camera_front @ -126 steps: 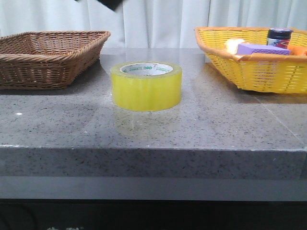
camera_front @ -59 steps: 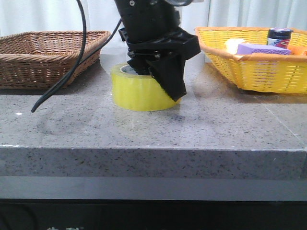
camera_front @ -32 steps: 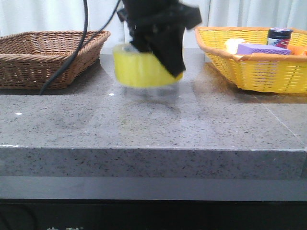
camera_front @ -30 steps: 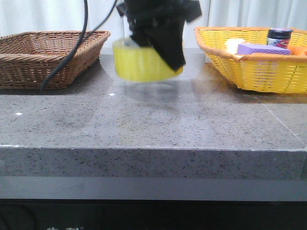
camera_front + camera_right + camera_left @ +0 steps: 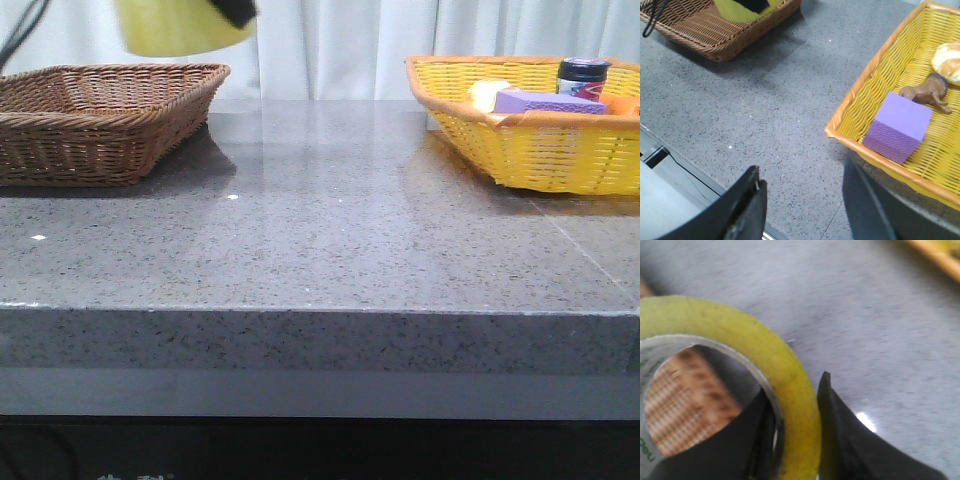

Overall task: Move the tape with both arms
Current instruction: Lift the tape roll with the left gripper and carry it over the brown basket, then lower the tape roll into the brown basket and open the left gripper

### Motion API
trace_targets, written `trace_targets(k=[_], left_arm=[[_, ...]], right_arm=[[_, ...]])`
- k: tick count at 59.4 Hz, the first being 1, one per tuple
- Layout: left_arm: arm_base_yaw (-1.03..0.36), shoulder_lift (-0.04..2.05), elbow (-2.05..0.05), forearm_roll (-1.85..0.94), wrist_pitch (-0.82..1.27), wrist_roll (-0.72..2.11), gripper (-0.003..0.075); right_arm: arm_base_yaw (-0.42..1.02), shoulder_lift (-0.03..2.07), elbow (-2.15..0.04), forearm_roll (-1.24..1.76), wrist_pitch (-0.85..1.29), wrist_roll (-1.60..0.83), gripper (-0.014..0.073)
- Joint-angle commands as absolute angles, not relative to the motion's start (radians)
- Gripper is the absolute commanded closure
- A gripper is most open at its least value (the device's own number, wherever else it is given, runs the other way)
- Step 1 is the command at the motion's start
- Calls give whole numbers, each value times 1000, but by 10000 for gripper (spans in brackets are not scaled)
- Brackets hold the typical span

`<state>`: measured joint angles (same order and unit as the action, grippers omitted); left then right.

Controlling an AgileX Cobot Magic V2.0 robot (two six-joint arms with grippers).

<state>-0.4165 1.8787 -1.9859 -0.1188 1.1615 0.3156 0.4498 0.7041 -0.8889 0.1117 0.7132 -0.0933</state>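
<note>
- Grey stone table (image 5: pixel 330 240): brown wicker basket (image 5: pixel 100 120) at its left, yellow basket (image 5: pixel 520 130) at its right, wide bare stretch between them down to the front edge.
- One tape (image 5: pixel 180 25) roll, translucent yellow, white core with green print; held up in the air above the brown basket's near corner.
- Left gripper (image 5: pixel 797 440) pinches the roll's wall, one finger inside the core, one outside.
- Right gripper (image 5: pixel 800 200) spread, holding nothing, near the yellow basket.
- Yellow basket: one purple block (image 5: pixel 897 127), one bread roll (image 5: pixel 947 55), one brown animal figure (image 5: pixel 927 92).
</note>
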Motion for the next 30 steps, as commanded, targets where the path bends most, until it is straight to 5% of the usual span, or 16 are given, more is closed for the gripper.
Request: trace_targets(k=[1,30], left_arm=[[-361,1822,-2023,-128,1102,312,627],[-218,1976,-2023,-128,1123,312,619]], right_arm=[[444,702,-910,117,645,-94,211],[444,702,-910,117,645,-94,211]])
